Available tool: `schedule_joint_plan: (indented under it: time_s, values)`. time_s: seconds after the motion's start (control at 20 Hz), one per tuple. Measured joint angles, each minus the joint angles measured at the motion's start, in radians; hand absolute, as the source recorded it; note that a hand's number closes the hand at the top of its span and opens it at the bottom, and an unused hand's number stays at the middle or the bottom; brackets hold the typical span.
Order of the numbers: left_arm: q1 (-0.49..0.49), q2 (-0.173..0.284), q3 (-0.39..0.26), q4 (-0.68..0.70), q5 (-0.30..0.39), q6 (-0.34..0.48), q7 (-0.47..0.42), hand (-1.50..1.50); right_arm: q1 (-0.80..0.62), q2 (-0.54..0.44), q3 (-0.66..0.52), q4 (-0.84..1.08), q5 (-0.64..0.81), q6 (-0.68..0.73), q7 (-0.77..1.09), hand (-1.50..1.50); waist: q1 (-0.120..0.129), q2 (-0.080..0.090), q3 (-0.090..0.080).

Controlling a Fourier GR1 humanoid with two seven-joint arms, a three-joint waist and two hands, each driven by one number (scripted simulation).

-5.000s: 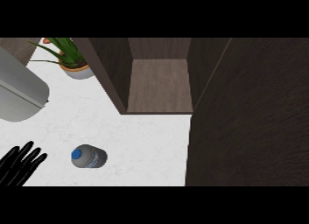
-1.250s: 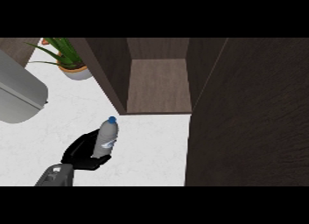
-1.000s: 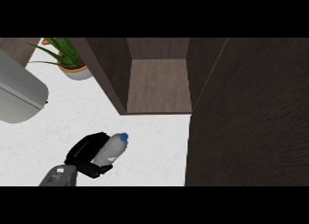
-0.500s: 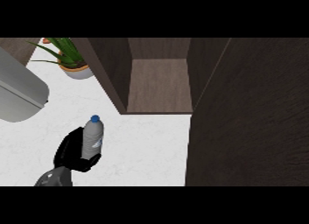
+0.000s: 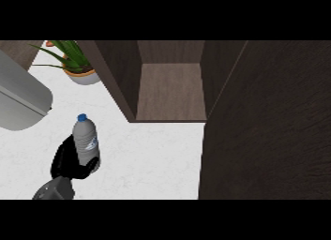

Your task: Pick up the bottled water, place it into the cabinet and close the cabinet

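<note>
Above the counter (image 5: pixel 147 154), left hand (image 5: pixel 69 161) fingers curl round one bottled water (image 5: pixel 86 140).

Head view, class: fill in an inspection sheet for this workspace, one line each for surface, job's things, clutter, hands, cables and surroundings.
Surface: white counter, marbled, bare in front of the cabinet.
Job's things: bottled water with its blue cap pointing away from the robot, held above the counter; cabinet open, nothing seen on its wooden shelf; its dark door swung out at the right.
Clutter: potted plant at the counter's far left.
Hands: left hand curled round the bottle's lower part; right hand not in view.
Cables: nothing seen.
Surroundings: large grey rounded object at the left edge, identity unclear.
</note>
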Motion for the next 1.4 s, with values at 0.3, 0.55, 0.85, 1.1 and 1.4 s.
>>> schedule_joint_plan:
  time_s: [0.3, 0.55, 0.85, 1.1, 1.4]
  values:
    - [0.043, -0.017, -0.013, -0.121, 0.063, -0.017, 0.091, 1.50, -0.016, 0.006, 0.026, 0.007, 0.013, -0.010, 0.009, -1.50, 0.004, -0.002, 0.001]
    - [0.097, -0.063, -0.056, -0.315, 0.103, 0.032, 0.198, 1.50, -0.027, 0.005, 0.042, 0.000, 0.024, -0.021, 0.023, -1.50, 0.007, -0.003, 0.001]
    - [0.132, -0.116, -0.132, -0.543, 0.118, 0.139, 0.315, 1.50, -0.011, 0.011, 0.076, 0.004, 0.036, -0.034, 0.013, -1.50, 0.005, -0.003, 0.001]
    - [0.152, -0.134, -0.266, -0.699, 0.135, 0.288, 0.353, 1.50, -0.016, 0.015, 0.090, 0.024, 0.036, -0.040, -0.006, -1.50, 0.003, -0.002, 0.001]
    - [0.074, -0.140, -0.405, -0.808, 0.143, 0.502, 0.411, 1.50, -0.020, 0.010, 0.106, 0.025, 0.040, -0.052, -0.008, -1.50, -0.001, -0.002, 0.000]
